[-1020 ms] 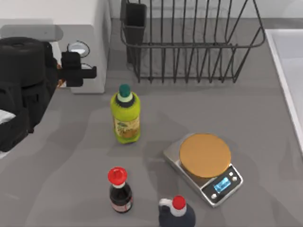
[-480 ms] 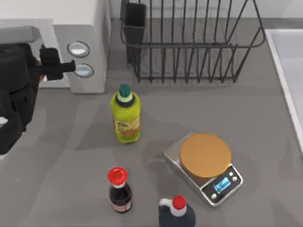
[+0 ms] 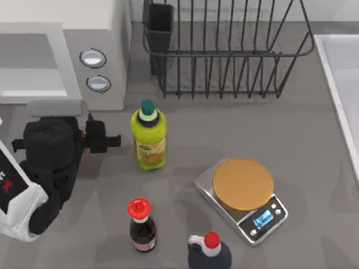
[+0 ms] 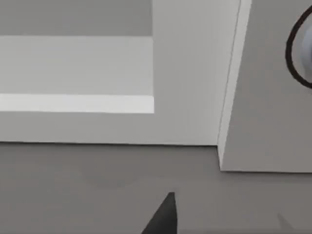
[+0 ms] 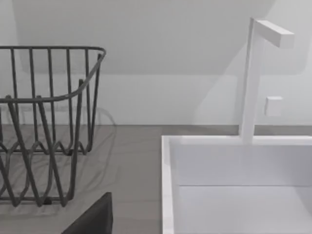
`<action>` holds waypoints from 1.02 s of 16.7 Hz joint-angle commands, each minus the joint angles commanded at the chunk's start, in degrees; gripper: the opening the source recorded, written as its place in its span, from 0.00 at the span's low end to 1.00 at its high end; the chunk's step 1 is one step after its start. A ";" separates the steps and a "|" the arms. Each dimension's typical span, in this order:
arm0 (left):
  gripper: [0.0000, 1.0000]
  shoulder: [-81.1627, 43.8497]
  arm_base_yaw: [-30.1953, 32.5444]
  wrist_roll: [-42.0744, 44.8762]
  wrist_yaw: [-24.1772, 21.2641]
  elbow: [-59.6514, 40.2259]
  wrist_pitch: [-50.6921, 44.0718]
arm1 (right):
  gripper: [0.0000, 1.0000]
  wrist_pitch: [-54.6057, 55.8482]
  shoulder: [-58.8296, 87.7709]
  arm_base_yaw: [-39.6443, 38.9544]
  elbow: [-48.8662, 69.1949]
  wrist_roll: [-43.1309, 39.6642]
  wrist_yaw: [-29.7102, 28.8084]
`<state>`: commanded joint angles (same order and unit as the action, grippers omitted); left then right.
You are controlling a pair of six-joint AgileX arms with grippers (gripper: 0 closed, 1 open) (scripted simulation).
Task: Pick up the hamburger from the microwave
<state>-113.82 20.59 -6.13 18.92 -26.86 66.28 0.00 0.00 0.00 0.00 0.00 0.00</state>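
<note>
We are not seeing well enough to say where the hamburger is, and whether our left gripper (image 3: 107,141) is carrying it we cannot tell either. We also cannot tell whether that gripper is apart or together.

The microwave (image 3: 115,33) is standing near the gripper, toward the back of the table. It is a white box with a pale grey cavity (image 3: 31,59) and two round silver-blue dials (image 3: 93,58) on its front panel. In the left wrist view we are looking at that white front (image 4: 190,73) and the grey cavity (image 4: 73,63) from low down, with the table (image 4: 73,185) stretching between the gripper and the appliance.

The gripper is hovering over the table, pointing at the microwave, with the green bottle (image 3: 149,139) standing upright to the right. The red-capped bottle (image 3: 141,224) is sitting nearer the front edge. The scale (image 3: 242,197) with its orange-brown disc is lying to the right of the green bottle.

Our right gripper (image 5: 92,219) is parked, facing the rack (image 5: 48,122) and the sink (image 5: 168,185); its state we cannot tell.
</note>
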 joint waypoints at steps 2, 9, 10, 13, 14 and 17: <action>0.00 -1.72 1.42 -0.34 -0.30 -0.29 1.16 | 1.00 0.00 0.00 0.00 0.00 0.00 0.00; 0.23 -1.77 1.46 -0.35 -0.30 -0.31 1.19 | 1.00 0.00 0.00 0.00 0.00 0.00 0.00; 0.30 -1.77 1.46 -0.35 -0.30 -0.31 1.19 | 1.00 0.00 0.00 0.00 0.00 0.00 0.00; 0.53 -1.77 1.46 -0.35 -0.30 -0.31 1.19 | 1.00 0.00 0.00 0.00 0.00 0.00 0.00; 0.60 -1.77 1.46 -0.35 -0.30 -0.31 1.19 | 1.00 0.00 0.00 0.00 0.00 0.00 0.00; 0.83 -1.77 1.46 -0.35 -0.30 -0.31 1.19 | 1.00 0.00 0.00 0.00 0.00 0.00 0.00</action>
<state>-115.60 22.06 -6.48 18.61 -27.17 67.46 0.00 0.00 0.00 0.00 0.00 0.00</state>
